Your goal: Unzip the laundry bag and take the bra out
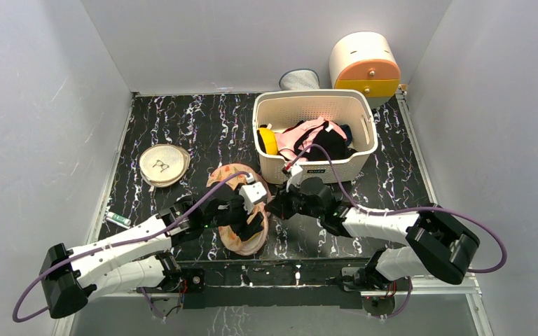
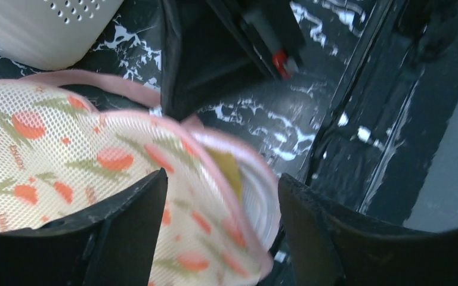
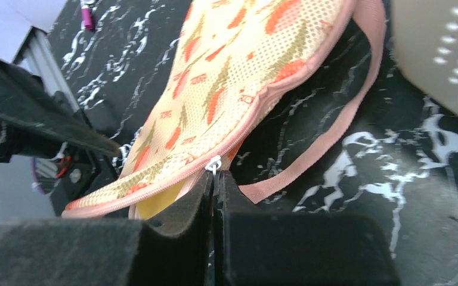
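The flat, 2-lobed peach-pink mesh laundry bag (image 1: 230,176), printed with orange-red and green motifs and edged in pink, lay on the black, white-veined marble-patterned table (image 1: 182,126). It sat just in front of the white perforated plastic basket (image 1: 308,98) and between the 2 grippers.

The right gripper (image 3: 216,196) reached in from the bag's right side. Its 2 black fingers were pressed together, pinching the small whitish zipper pull (image 3: 213,164) at the bag's edge. Beside the pull the zip stood partly open. A sliver of the mustard-yellow padded bra (image 3: 155,207) showed in the gap, and the rest of it was hidden inside the bag. A pink fabric strap (image 3: 334,128) looped from the bag's edge onto the table.

The left gripper (image 2: 220,229) sat at the bag's near lobe with its fingers spread wide. The bag's pink-edged rim lay between them, raised off the table and blurred. Whether either finger pressed on the fabric could not be told.

The basket held black and pink garments (image 1: 315,136) and a bright-yellow round object (image 1: 269,140). A round cream disc with a black bra icon (image 1: 163,164) lay on the table well apart to the bag's left.
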`<action>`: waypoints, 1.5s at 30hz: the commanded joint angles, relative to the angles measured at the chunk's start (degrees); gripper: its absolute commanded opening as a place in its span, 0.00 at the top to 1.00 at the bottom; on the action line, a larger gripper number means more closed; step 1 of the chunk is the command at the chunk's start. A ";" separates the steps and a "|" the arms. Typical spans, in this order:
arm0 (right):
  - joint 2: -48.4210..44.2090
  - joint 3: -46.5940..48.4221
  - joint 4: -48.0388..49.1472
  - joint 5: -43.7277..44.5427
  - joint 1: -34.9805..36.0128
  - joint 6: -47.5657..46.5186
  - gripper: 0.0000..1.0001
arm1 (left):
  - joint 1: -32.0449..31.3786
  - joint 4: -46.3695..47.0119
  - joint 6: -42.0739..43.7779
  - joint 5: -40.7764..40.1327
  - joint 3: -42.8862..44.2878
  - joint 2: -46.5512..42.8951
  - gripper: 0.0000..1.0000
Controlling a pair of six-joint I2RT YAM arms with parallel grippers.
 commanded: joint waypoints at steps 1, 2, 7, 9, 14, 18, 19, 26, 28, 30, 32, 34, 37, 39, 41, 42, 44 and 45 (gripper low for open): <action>-1.41 -1.19 9.91 0.80 2.23 5.27 1.00 | -0.19 15.45 -11.94 -2.40 -3.97 -1.19 0.32; -1.65 -1.42 10.69 1.26 2.45 6.29 1.00 | -0.24 16.86 -13.19 -3.23 -4.31 -0.30 0.31; -3.49 -1.72 12.73 3.13 3.40 9.25 1.00 | -0.24 14.21 -13.22 -7.36 -2.29 5.04 0.31; -4.23 -1.73 12.64 3.91 3.69 9.47 1.00 | -0.27 11.79 -12.09 -9.47 -1.54 5.45 0.34; -4.52 -1.90 11.96 4.55 3.96 9.49 1.00 | -0.32 7.50 -10.22 -11.24 -1.54 4.84 0.37; -3.37 -1.62 11.71 3.98 4.16 9.12 1.00 | -0.28 3.20 -8.80 -12.66 -0.62 4.64 0.55; -3.16 -1.52 11.37 3.85 4.16 8.99 1.00 | -0.29 1.91 -8.37 -13.33 -0.25 4.43 0.59; -2.27 -1.21 10.51 2.79 4.25 8.66 1.00 | -0.27 -4.06 -5.78 -12.97 3.18 3.60 0.85; -2.16 -1.20 10.08 2.87 4.25 8.50 1.00 | -0.27 -6.93 -5.18 -13.27 5.19 4.54 0.94; -1.89 -1.13 9.73 2.96 4.23 8.41 1.00 | -0.27 -9.47 -4.02 -12.80 7.08 5.13 1.00; -1.08 -0.72 9.21 3.01 4.18 8.11 1.00 | -0.27 -11.61 -2.52 -11.74 8.67 4.96 1.00; 0.27 -0.31 8.83 3.16 4.25 7.35 1.00 | -0.27 -14.04 1.77 -8.42 10.35 4.39 1.00; 1.72 -0.36 7.93 5.10 4.12 6.77 1.00 | -0.28 -18.12 8.21 -7.43 11.90 2.95 1.00; 1.55 -0.77 7.21 7.01 3.93 6.36 1.00 | -0.27 -19.86 10.75 -8.08 12.10 1.68 1.00; 1.02 -0.93 5.52 8.78 3.54 5.93 1.00 | -0.27 -21.80 12.90 -7.48 12.18 0.81 1.00; 0.68 -1.06 4.84 9.48 3.28 5.67 1.00 | -0.28 -22.91 13.76 -6.96 12.15 0.34 1.00; -0.09 -1.63 4.12 9.86 2.55 5.21 1.00 | -0.27 -24.22 14.85 -6.19 11.91 -0.79 1.00; -0.39 -2.05 3.96 9.69 2.16 5.04 1.00 | -0.28 -24.80 15.34 -5.85 11.85 -1.50 1.00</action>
